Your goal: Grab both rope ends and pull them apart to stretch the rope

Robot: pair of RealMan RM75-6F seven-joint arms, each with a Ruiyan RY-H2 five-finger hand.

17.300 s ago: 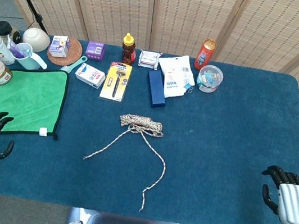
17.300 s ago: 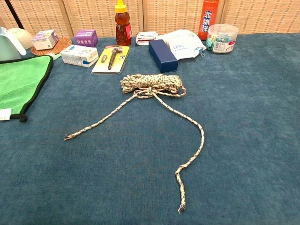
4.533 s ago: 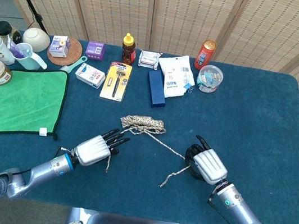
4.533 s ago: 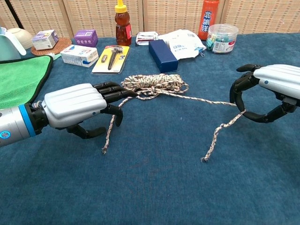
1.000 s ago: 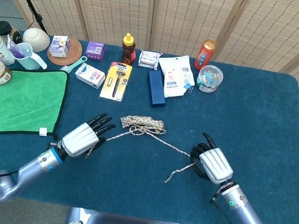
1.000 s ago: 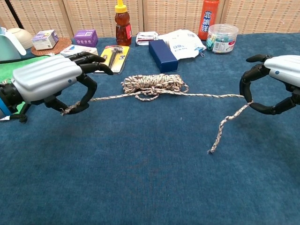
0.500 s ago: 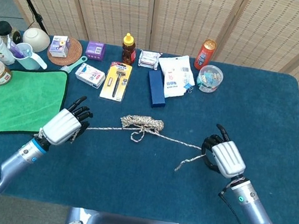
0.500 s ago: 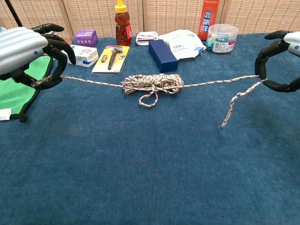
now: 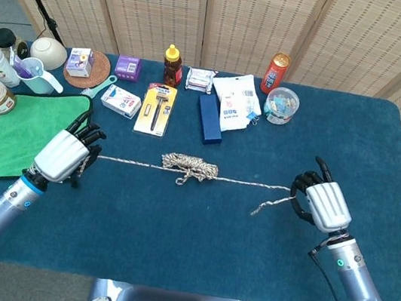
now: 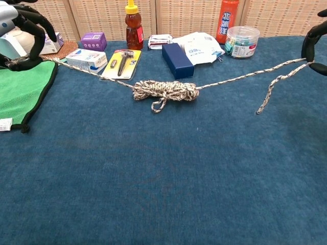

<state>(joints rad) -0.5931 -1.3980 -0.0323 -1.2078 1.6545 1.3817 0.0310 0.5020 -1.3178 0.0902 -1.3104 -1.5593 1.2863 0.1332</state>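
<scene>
woven screens back a blue desk (image 9: 243,264) in the head view, and the rope (image 9: 190,168) runs straight across it, left to right. left hand (image 9: 64,156) sits at the near edge of the green cloth (image 9: 24,134), fingers curled on the left rope end. right hand (image 9: 322,204) is far out on the other side, fingers closed on the right strand, a loose tail drooping beside it. the coiled bundle sits on the desk between the two, nearer the left hand. the long axis runs hand to hand, so any more pull looks like it goes straight outward, each hand away from the bundle.

chest view now: bundle of rope (image 10: 164,90) centre, strands rising off the desk on both sides. left hand (image 10: 23,35) at the top left corner pinching the end; right hand (image 10: 316,43) barely in at the right edge, strand meeting its fingers. bundle not yet undone, so i'd judge the stretch unfinished.
</scene>
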